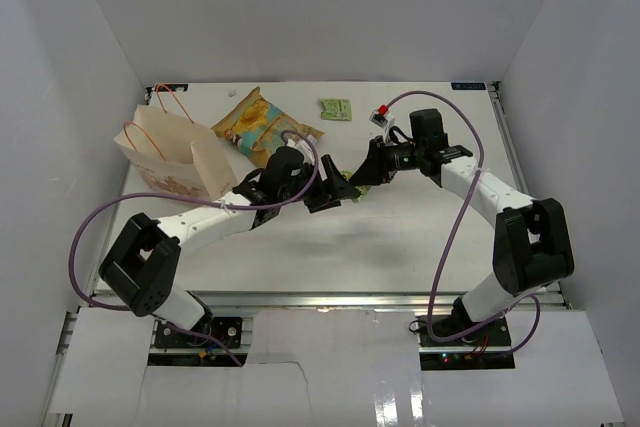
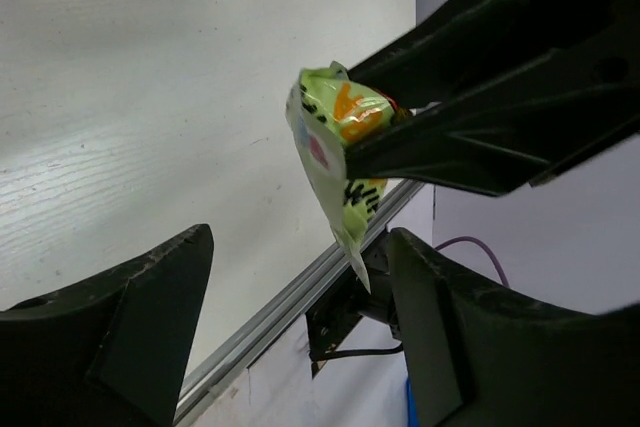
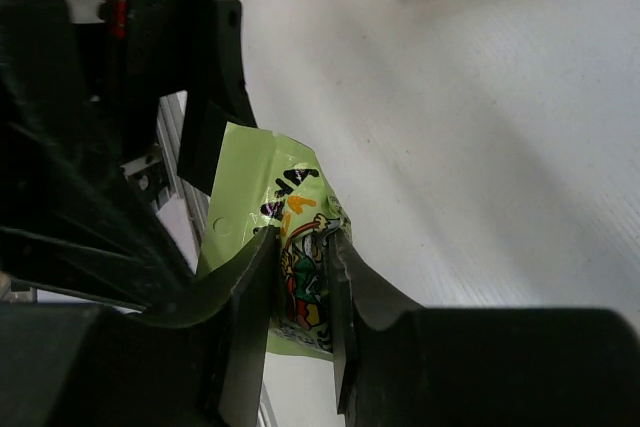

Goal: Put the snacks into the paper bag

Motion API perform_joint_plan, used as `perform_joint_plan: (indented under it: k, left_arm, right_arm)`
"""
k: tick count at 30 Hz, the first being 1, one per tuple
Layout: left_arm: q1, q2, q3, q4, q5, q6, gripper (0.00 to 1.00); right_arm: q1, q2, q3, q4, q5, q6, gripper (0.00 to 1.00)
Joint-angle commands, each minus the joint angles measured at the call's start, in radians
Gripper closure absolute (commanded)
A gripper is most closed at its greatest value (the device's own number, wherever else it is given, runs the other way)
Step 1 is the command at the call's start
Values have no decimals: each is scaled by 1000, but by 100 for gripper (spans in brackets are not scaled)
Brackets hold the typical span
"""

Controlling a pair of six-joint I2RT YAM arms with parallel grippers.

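Right wrist view: the green sachet (image 3: 255,172) is pinched between the jaws of the right gripper (image 3: 300,247), off the table (image 1: 400,237). The left gripper (image 2: 300,247) has its jaws spread wide (holding nothing), and the sachet hangs just ahead of their gap. The paper bag (image 1: 165,152) stands well behind those jaws.
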Motion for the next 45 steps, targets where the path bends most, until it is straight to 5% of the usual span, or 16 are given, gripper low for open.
perform_joint_plan:
  k: [1, 21, 24, 26, 30, 40, 45]
  left_arm:
    - [-12, 4, 39, 28, -16, 4, 22]
    - [-32, 10, 51, 31, -7, 3, 99]
    - [-30, -26, 56, -33, -50, 34, 100]
    - [-24, -52, 69, -105, -82, 76, 100]
    - [-4, -161, 134, -381, -209, 178, 100]
    - [73, -371, 494, -969, -629, 348, 100]
    - [258, -353, 686, -1170, -731, 414, 100]
  right_arm:
    - [11, -48, -8, 69, -41, 46, 89]
    - [30, -91, -30, 95, -35, 52, 78]
    - [30, -94, -13, 77, -23, 23, 61]
    - [30, -98, 4, 60, -9, 0, 41]
    - [16, -118, 51, 44, 26, -56, 23]
    - [-15, -125, 85, 14, 58, -151, 21]
    - [-16, -126, 58, 12, 78, -160, 21]
